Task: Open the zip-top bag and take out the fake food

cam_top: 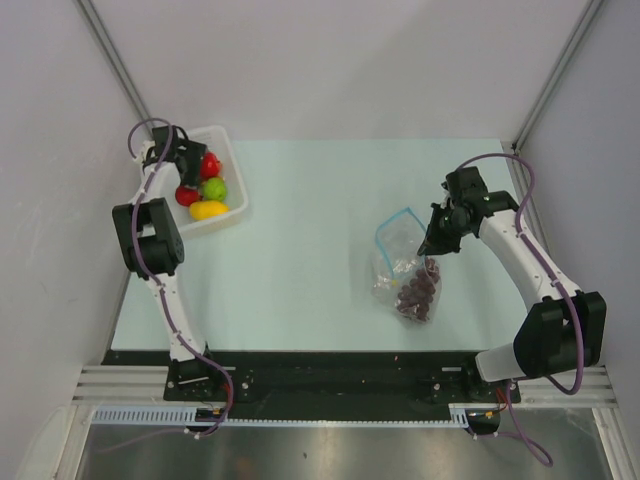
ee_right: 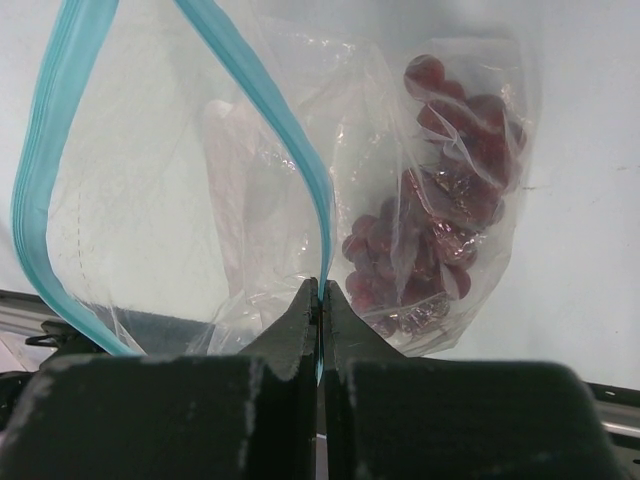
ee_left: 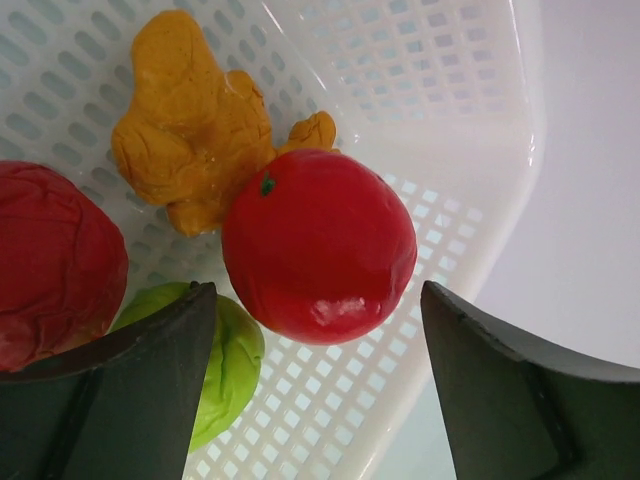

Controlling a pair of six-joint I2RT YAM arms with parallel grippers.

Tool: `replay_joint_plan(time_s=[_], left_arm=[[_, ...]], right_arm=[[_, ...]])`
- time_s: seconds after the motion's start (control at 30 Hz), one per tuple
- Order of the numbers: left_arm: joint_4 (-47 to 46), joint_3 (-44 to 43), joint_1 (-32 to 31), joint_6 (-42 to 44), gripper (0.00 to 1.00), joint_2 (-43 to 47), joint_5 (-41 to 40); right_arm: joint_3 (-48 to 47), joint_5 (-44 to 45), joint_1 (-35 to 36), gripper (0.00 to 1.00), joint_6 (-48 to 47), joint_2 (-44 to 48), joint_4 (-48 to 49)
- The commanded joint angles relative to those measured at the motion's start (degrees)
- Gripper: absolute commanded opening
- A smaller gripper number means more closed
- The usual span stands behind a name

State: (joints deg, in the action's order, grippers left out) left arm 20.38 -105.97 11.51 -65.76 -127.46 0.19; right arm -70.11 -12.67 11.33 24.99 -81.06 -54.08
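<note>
I am pinching my right gripper point(ee_right: 320, 300) tight on the zip-top bag point(ee_right: 200, 200), with both fingers pressed together on its blue-teal zip strip point(ee_right: 290, 150). The strip is looping away from the pinch, so the mouth is gaping wide. The bag is lying on the bench point(cam_top: 300, 220) over on my right side. The dark purple grape bunch point(ee_right: 440, 230) is sitting inside the bag at its far end.

I am holding my left gripper point(ee_left: 318, 290) with its fingers spread apart and gripping nothing, over the white perforated basket point(ee_left: 450, 80) at the bench's far left corner. A red round fruit point(ee_left: 318, 245) is lying between the fingers in the left wrist view. A lumpy orange-yellow piece point(ee_left: 190, 120) is touching it, and a green round fruit point(ee_left: 225, 370) and a second red piece point(ee_left: 50, 260) are lying beside it in the basket.
</note>
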Motion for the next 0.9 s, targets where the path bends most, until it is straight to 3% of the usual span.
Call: replay_joint_plan(time_s=[0.0,0.23,0.43,0.5,0.63,0.73,0.87], left_arm=[[-1.40,2.08,0.36,2.56,0.86,5.90,2.44],[-3.42,14.99,-1.57,12.92,0.87,20.56,5.35],[-2.28,27.81,-8.59,22.68,0.84,35.86,7.28],[-2.89,31.42,-13.85,24.26,0.81,41.48,9.65],[-9.29,43.71,-24.23,23.22,0.62,49.22,17.12],[-11.68,47.34,-37.29,21.64,0.56,52.75,17.83],[-13.17,47.35,-49.45,20.24,0.41,52.84,15.90]], right_arm=[[-2.40,1.59,1.14,0.00,0.41,1.08,0.56],[-2.49,0.19,2.20,0.00,0.58,2.66,1.35],[-2.49,0.27,4.48,0.00,-0.12,3.98,0.47],[-2.49,0.01,4.66,0.00,-0.30,4.24,0.56],[-2.49,-1.83,5.28,0.00,-0.03,5.21,1.17],[-2.49,-2.01,6.24,0.00,0.23,5.47,0.74],[-2.49,-2.63,8.61,0.00,1.55,6.17,1.08]])
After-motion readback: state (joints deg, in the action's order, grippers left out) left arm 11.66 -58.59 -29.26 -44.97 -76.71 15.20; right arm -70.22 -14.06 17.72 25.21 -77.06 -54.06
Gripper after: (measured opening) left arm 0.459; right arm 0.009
